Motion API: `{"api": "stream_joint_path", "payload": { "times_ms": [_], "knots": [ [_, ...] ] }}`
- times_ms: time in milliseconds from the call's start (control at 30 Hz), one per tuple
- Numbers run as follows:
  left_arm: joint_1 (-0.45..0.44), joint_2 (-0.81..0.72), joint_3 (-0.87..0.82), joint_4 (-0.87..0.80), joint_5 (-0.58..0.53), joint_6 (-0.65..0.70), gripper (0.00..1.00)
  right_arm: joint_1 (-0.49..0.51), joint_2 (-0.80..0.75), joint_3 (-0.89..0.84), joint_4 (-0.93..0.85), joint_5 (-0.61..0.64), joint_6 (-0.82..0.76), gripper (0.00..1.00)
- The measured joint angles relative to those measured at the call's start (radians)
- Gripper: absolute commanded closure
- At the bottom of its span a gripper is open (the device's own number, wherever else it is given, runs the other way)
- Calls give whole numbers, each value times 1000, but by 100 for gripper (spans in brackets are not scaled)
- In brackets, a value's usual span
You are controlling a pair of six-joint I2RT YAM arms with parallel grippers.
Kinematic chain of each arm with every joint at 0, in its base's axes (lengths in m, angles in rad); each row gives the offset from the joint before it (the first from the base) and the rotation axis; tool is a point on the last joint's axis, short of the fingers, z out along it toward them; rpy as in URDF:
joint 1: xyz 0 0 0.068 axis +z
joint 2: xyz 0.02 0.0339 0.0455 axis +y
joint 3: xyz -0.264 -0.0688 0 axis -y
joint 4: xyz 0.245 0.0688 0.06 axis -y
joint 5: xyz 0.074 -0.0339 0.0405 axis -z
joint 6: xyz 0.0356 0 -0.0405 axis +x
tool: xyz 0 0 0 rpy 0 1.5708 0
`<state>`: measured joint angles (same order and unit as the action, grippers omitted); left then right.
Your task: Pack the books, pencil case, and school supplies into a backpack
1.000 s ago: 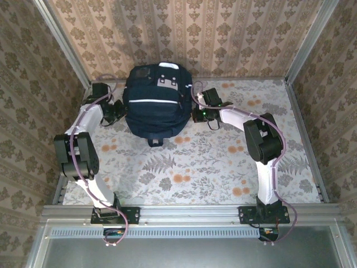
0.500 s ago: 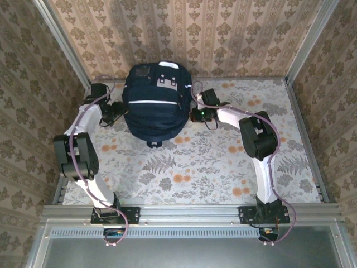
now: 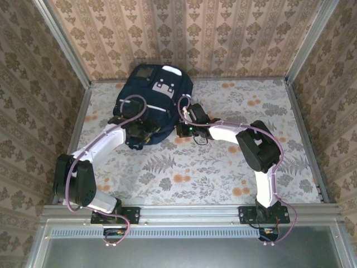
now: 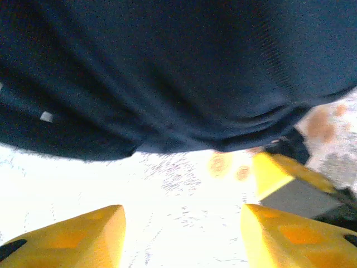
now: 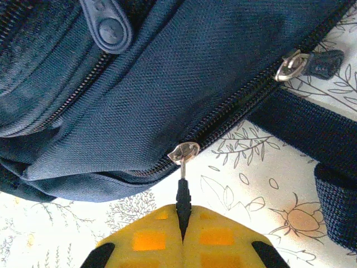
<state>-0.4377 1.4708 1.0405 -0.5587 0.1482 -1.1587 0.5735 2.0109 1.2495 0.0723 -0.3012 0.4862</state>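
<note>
Floral tablecloth, backpack point(image 3: 153, 97) far-centre. R gripper point(image 5: 183, 215) pinched tight on zip pull point(image 5: 183, 195) at bag's near-right edge. L gripper point(image 4: 181, 223) jaws apart, nothing between, by bag's near side. Guess: contents in, zip stage. Can't tell if zip's fully shut.

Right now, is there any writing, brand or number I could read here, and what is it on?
None can be read.
The backpack carries grey-white patches in the top view: too small to tell whether they bear words.
The rubber zip tab in the right wrist view has raised marks, but no legible letters.
</note>
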Motion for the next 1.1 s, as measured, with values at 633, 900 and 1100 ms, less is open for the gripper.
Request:
{"api": "stream_joint_path", "payload": {
  "times_ms": [633, 900, 1100],
  "knots": [
    [119, -111, -159, -26, -191, -75, 43, 38, -13, -67, 113, 1, 103, 100],
    [158, -13, -159, 47, -199, -25, 44, 43, -13, -67, 113, -3, 115, 100],
    [159, 73, -154, 98, -198, -9, 45, 43, -13, -67, 112, -13, 117, 100]
  ]
}}
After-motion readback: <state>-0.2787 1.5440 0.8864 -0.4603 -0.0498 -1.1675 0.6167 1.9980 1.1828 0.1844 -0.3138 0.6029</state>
